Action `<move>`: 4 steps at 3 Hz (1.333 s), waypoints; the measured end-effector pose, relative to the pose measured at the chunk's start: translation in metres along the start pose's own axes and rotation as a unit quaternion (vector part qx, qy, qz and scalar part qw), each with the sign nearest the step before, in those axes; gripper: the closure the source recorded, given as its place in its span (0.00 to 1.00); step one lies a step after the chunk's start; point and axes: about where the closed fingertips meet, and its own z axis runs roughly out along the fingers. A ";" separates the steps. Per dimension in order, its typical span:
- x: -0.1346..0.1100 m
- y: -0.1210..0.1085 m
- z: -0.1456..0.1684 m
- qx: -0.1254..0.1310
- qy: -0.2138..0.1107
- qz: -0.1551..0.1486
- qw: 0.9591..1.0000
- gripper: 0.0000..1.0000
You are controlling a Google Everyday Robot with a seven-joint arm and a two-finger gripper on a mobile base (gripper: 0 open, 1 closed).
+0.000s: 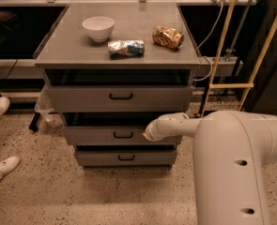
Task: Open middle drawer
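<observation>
Cabinet of grey metal (185, 60), boxy with a flat matte top, is seen with 3 stacked drawers. Each flat front panel carries a small black loop handle. The middle drawer (96, 136) sits between the top drawer (81, 98) and the bottom drawer (100, 158), with a dark gap shown above its front. Its handle (123, 135) is set at the panel's centre.

On the cabinet top, a round white bowl (98, 28) with a glossy look is placed at the left rear. A crinkled blue and silver snack bag (126, 48) lies in front of it, near the middle. A crumpled gold-brown foil bag (168, 36) lies to the right, apart from both.

The gripper (148, 133) is carried on a smooth, white, rounded arm (232, 158) reaching in from the right. It is located at the middle drawer's front, just right of the handle and against the panel or very close to it. Whether it is released or clenched cannot be told, and no hold on the handle can be made out.

The floor (44, 196) is speckled terrazzo. 2 white sneakers (2, 168) are seen at the left edge.
</observation>
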 end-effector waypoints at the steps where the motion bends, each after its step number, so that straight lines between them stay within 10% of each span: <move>1: -0.002 -0.001 -0.002 0.000 0.000 0.000 1.000 1.00; 4: 0.000 0.001 -0.005 -0.002 0.001 -0.002 1.000 1.00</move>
